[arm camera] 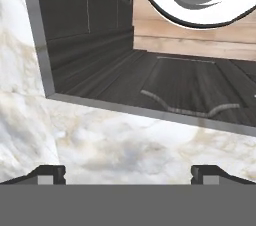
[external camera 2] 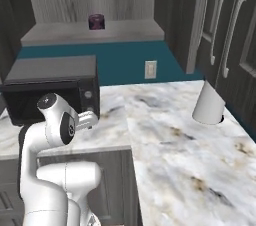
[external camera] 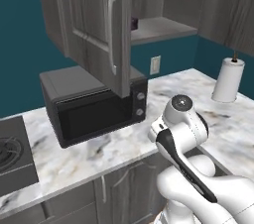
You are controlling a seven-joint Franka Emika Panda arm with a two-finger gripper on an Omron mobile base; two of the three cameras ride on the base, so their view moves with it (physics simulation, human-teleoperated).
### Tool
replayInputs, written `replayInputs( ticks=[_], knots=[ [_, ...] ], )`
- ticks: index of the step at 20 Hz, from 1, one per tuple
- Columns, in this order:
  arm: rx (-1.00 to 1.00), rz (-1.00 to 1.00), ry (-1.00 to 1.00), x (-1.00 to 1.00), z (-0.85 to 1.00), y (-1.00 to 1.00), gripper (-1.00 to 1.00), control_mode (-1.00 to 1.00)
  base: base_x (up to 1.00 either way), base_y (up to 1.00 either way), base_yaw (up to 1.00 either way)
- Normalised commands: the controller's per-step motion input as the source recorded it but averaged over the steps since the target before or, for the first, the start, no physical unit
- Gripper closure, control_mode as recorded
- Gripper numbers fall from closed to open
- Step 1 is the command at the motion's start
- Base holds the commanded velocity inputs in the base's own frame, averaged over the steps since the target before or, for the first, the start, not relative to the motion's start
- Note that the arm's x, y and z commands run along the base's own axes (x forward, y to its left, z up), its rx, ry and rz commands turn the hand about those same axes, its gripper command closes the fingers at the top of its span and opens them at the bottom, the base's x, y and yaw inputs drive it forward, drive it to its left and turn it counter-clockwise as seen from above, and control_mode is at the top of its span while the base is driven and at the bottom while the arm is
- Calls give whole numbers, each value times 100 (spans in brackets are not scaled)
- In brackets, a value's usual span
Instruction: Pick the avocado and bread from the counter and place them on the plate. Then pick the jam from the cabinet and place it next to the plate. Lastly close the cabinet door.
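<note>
**Hand open, nothing picked up yet**

Hand view looks down past the edge of the counter [arm camera: 100, 145] at the low cupboards and the floor. The gripper [arm camera: 128, 172] has its two tips far apart with nothing between them, so the hand is open and holds nothing.

What could go wrong? The cabinet door [external camera: 96, 25] hangs wide open, out over the microwave [external camera: 94, 106]. The arm [external camera: 181, 134] is folded low by the counter edge. I think if it swings up fast toward the shelf, it could bump the door or the microwave. The jam [external camera 2: 96, 22] also sits far back on the shelf, so a long reach could knock it over. I cannot find the avocado, bread or plate from here, so the base may have to drive first, and a poor stop could leave them out of reach.

The jam looks like a small, dark purple jar, standing up on the grey shelf of the cabinet [external camera 2: 95, 32], above the microwave. It seems short and round, so it should be easy to pinch. A paper towel roll [external camera: 228, 80] stands far off on the counter.
</note>
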Motion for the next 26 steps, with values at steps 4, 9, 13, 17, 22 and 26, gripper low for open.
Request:
replayInputs(
  ticks=[4,9,13,17,22,26],
  knots=[
    [0,0,0,0,0,0,-100,100,38,-6,0],
    [0,0,0,0,0,0,-100,100,33,-5,0],
    [0,0,0,0,0,0,-100,100,22,-4,0],
    [0,0,0,0,0,0,-100,100,7,0,0],
    [0,0,0,0,0,0,-100,100,21,-1,0],
    [0,0,0,0,0,0,-100,100,6,0,0]
  ],
)
